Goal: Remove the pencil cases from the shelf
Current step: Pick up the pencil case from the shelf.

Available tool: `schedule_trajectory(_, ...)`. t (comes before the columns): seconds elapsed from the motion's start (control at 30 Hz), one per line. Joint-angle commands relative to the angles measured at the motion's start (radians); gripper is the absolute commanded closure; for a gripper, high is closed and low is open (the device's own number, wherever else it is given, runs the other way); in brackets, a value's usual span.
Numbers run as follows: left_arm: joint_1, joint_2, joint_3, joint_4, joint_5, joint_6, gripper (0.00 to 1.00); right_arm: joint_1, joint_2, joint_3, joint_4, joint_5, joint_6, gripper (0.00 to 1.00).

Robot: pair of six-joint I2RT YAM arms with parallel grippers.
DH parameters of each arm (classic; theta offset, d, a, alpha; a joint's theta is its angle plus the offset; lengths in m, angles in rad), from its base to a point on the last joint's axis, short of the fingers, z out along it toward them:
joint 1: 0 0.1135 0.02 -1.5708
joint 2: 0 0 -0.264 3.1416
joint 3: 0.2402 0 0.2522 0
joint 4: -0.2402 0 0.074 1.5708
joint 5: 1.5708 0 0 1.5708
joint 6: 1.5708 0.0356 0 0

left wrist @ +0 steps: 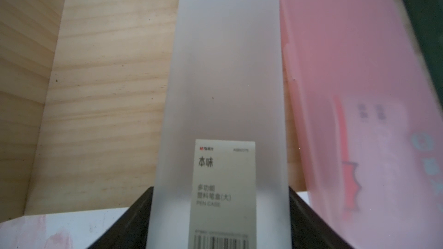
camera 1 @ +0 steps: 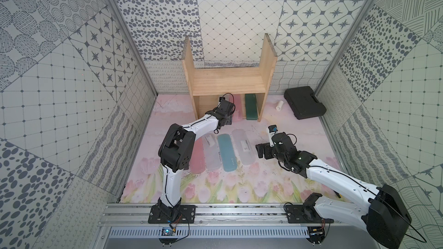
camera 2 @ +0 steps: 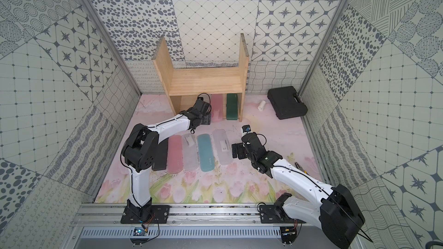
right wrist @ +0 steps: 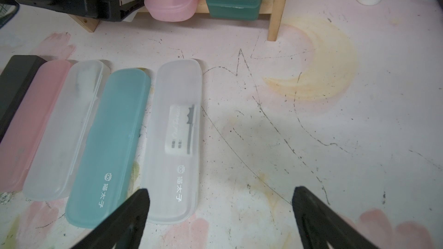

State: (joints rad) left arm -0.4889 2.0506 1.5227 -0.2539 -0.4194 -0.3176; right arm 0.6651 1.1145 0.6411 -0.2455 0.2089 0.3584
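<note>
1. the left gripper [left wrist: 220,191] sat at the mouth of the shelf's [camera 1: 230,81] lower bay. its jaws were closing on the two long sides of a frosted clear case [left wrist: 225,68] at the near, labelled end. it was not a firm hold yet, and the jaws sat at the very edge of the wrist view.
2. that case lay flat on the bottom board. its long axis ran straight back into the bay, in line with the gripper's reach, so the coming pull was judged to run straight out toward the robot.
3. the left arm was plainly the nearer one. the right gripper [right wrist: 221,189] hung wide open and empty over the mat [camera 1: 287,120], well apart from the shelf.
4. a pink case [left wrist: 335,68] lay just beside the clear one on its right (touching or not could not be told). a dark green case [camera 1: 251,106] lay beyond it, so a skewed pull could drag the pink one along.
5. on the clear case's left there was only bare board up to the side panel.
6. a row of cases [camera 2: 189,150] lay on the mat in front of the shelf, a blue case [camera 2: 206,150] among them. they sat under the way out, so the shelf case would likely need lifting clear.
7. the black tool case [camera 1: 304,103] and the white cylinder [camera 1: 279,105] stood off to the right, out of the way.
</note>
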Motion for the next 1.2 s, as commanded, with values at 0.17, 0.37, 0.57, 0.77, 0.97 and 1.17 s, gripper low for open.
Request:
schedule_trajectory(0.17, 0.003, -0.05, -0.046, -0.014, 0.014, 0.002, 0.3, -0.005, 0.009, -0.009, 0.041, -0.007, -0.009, 0.02)
schedule_trajectory(0.37, -0.005, -0.164, -0.151, 0.005, 0.016, -0.025, 0.32, -0.007, 0.009, -0.011, 0.043, -0.006, -0.009, 0.02)
schedule_trajectory(0.57, -0.041, -0.311, -0.285, -0.011, -0.014, -0.053, 0.34, -0.007, 0.004, -0.013, 0.044, -0.002, -0.007, 0.02)
schedule_trajectory(0.77, -0.128, -0.491, -0.429, -0.053, -0.067, -0.096, 0.34, -0.008, -0.024, -0.021, 0.044, 0.026, -0.003, 0.02)
schedule_trajectory(0.97, -0.262, -0.637, -0.527, -0.119, -0.111, -0.193, 0.34, -0.008, -0.101, -0.039, 0.027, 0.109, 0.023, 0.02)
schedule_trajectory(1.17, -0.429, -0.661, -0.533, -0.185, -0.2, -0.302, 0.34, -0.007, -0.192, -0.052, -0.016, 0.236, 0.046, 0.02)
